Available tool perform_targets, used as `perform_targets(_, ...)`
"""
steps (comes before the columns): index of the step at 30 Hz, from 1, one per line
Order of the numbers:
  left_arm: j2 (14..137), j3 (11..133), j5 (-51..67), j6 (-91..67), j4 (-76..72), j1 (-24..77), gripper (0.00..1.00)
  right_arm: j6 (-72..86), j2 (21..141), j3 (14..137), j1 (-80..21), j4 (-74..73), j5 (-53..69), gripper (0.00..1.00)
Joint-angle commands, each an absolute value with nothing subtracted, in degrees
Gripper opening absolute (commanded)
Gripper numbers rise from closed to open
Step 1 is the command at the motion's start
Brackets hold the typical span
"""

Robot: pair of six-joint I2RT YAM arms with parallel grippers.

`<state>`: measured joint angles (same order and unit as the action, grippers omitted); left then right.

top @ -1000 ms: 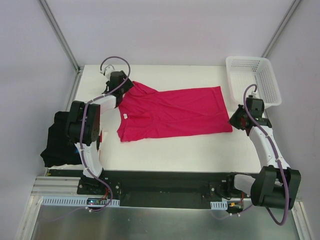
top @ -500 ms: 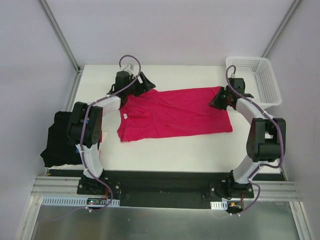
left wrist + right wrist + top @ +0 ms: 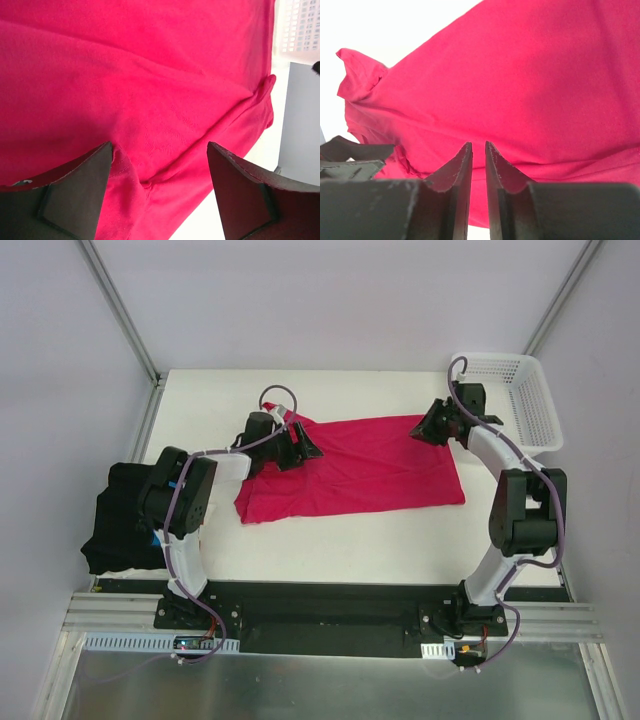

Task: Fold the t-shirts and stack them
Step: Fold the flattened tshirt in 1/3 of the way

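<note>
A crimson-pink t-shirt [image 3: 385, 468] lies spread flat across the middle of the white table [image 3: 330, 550]. My left gripper [image 3: 303, 448] hovers over its left part, by the sleeve. In the left wrist view the left gripper [image 3: 157, 150] is wide open, with a creased fold of the t-shirt [image 3: 150, 75] below and nothing pinched. My right gripper [image 3: 422, 428] is at the shirt's far right corner. In the right wrist view the right gripper [image 3: 478, 145] shows only a narrow slit, with no cloth in it and the t-shirt [image 3: 545, 75] beyond. A dark heap of other t-shirts [image 3: 118, 518] lies at the table's left edge.
A white lattice basket [image 3: 500, 359] stands at the far right corner, also showing as the basket [image 3: 300, 25] in the left wrist view. Metal frame posts rise at both far corners. Bare table runs along the near side, in front of the shirt.
The left gripper moved right and nearer, from the far-left sleeve onto the shirt, and widened. The right arm swung from the shirt's right side to its far right corner and opened a slit.
</note>
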<state>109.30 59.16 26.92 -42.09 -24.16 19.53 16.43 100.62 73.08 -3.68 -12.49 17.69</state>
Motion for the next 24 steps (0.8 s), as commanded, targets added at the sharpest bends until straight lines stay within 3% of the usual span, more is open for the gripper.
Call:
perform_targets(1, 105.73, 57.4, 26.55, -43.68, -26.28, 19.78, 0.76, 16.35, 100.9, 76.81, -3.34, -12.57, 18.54, 0.19)
perform_targets(24, 99.86, 43.51, 12.57, -50.71, -30.42, 16.44, 0.78, 16.17, 91.32, 75.15, 1.14, -13.36, 17.93, 0.22)
